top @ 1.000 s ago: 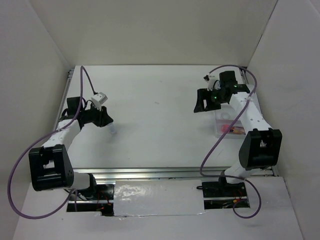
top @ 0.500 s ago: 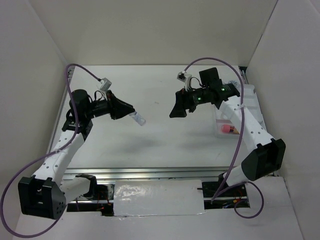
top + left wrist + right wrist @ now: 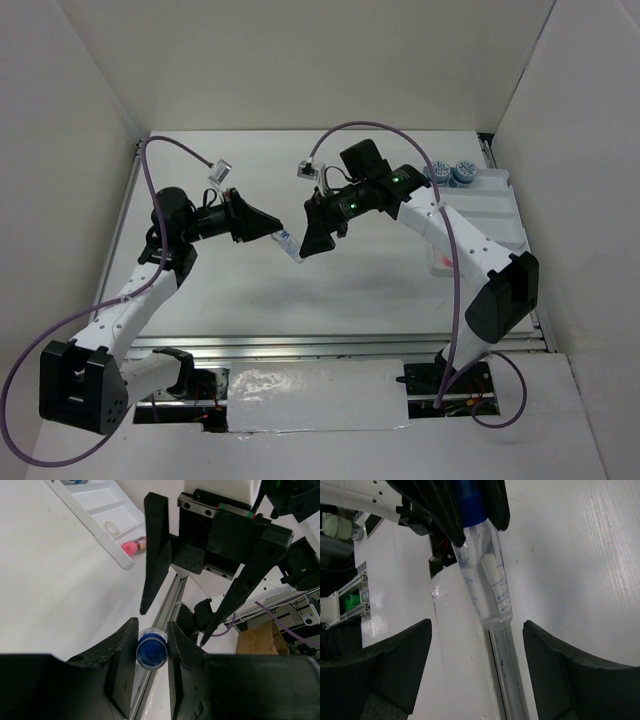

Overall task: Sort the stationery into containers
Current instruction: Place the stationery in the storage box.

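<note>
Blue-capped and clear-bodied, the bottle [image 3: 286,239] is held above the middle of the counter [image 3: 350,295]. The left end effector [image 3: 268,232] is clamped on its cap. The long axis runs left to right, with the base pointing right and slightly near. The right end effector [image 3: 306,246] has its fingers apart on either side of that base, not touching it. At the far right, the tray [image 3: 497,207] holds two pots [image 3: 437,172], a ring [image 3: 111,527] and a pink tube [image 3: 131,546]. The right arm crosses over its near part.
</note>
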Robot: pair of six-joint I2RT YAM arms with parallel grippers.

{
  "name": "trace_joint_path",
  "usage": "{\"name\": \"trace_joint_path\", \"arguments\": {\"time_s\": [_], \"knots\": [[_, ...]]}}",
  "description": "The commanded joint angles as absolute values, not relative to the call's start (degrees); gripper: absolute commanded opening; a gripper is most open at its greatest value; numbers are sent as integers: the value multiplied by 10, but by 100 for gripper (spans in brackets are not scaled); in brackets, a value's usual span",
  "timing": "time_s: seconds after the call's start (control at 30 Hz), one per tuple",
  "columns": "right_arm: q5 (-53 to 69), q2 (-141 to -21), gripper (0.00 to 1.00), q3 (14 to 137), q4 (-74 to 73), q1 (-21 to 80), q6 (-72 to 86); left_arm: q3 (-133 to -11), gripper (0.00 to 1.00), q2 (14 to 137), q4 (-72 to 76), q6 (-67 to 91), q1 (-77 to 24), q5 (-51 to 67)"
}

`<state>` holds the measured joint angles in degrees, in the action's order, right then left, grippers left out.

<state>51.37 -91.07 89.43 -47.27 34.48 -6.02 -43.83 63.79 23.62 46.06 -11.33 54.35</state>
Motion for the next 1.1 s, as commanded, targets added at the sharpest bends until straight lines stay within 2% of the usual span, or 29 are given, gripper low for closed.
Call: {"name": "trace_joint_path", "arguments": {"time_s": [0.0,0.37,0.57,0.73,0.8,0.93,1.0,1.03,1.07], "knots": [[490,-935,80,944,-464,366,-48,-437,0,633,290,495,-113,552],[475,-1003,74,1011,-468,405,-43,-414,0,619,294,504,-113,551],[468,-1021,58,1029,-474,410,-47,-398,0,611,307,522,-113,548],[468,-1034,57,1029,-475,417,-53,-391,0,610,330,538,-112,548],[463,-1036,52,1032,-477,422,-57,-392,0,612,331,542,-111,548],[454,-1029,22,1027,-477,425,-63,-396,0,612,324,539,-109,551],[452,-1018,15,1018,-476,422,-69,-397,15,610,310,534,-106,549],[451,-1013,10,1005,-474,415,-69,-393,33,607,309,535,-101,548],[450,-1001,7,998,-471,411,-71,-391,40,606,309,537,-98,548]]}}
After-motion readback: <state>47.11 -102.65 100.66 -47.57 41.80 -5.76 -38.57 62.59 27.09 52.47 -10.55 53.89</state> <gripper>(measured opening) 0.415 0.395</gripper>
